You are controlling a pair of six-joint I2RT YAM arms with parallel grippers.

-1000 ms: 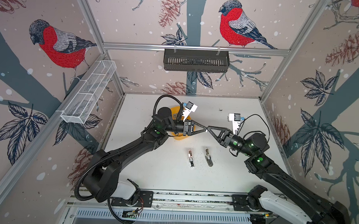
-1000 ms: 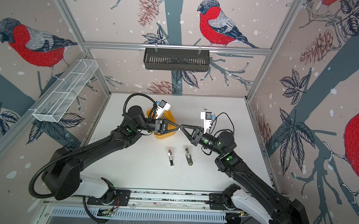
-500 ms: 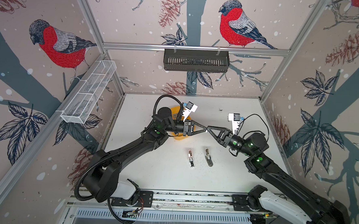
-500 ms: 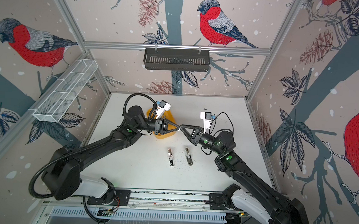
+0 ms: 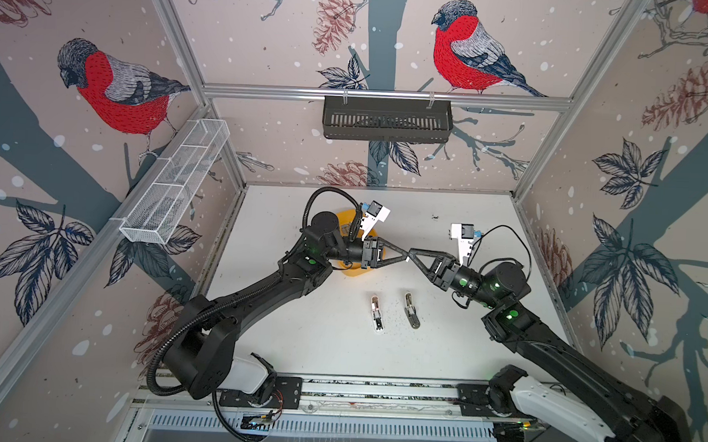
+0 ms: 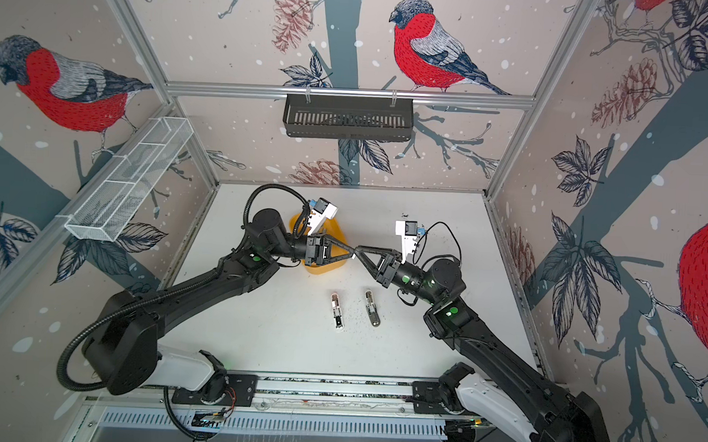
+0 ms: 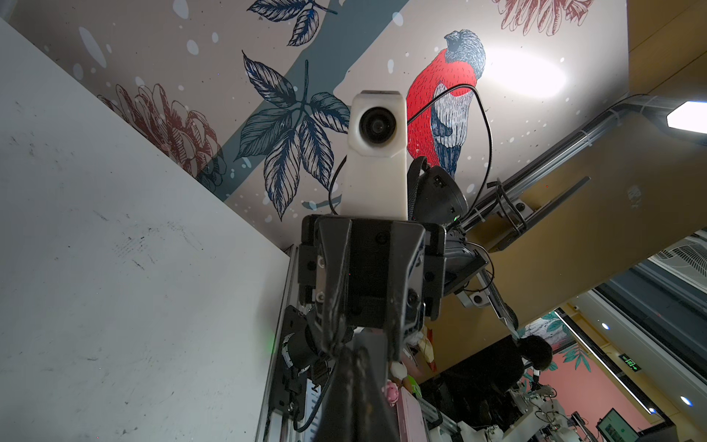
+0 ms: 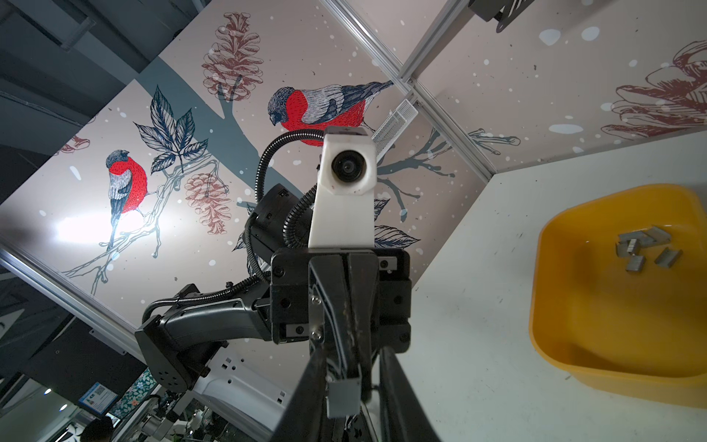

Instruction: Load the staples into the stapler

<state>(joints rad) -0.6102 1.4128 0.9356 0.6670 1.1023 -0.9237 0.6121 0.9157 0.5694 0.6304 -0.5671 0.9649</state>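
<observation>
Silvery-grey staple strip [image 8: 343, 398]: I see it pinched at the tip of the left pincer [image 5: 404, 257], whose jaws are together on it. The right pincer [image 5: 413, 254] meets the left one tip to tip, both held above the table [image 5: 296, 343]. In the right wrist view the right pincer's fingers [image 8: 398, 402] stand apart on either side of the strip, with a clear gap on one side; whether the other finger touches the strip I cannot tell. The yellow bowl [image 8: 612, 336] sits on the table partly under the left wrist in both top views, just beside the meeting point. More staples [image 8: 644, 250] lie loose in a small cluster on the bowl floor. Two staplers lie flat on the table, nearer the arm bases than the pincers, side by side and apart from each other: the lighter stapler [image 5: 376, 313] on the left, the darker stapler [image 5: 411, 310] on the right. Both are well clear of the pincers.
</observation>
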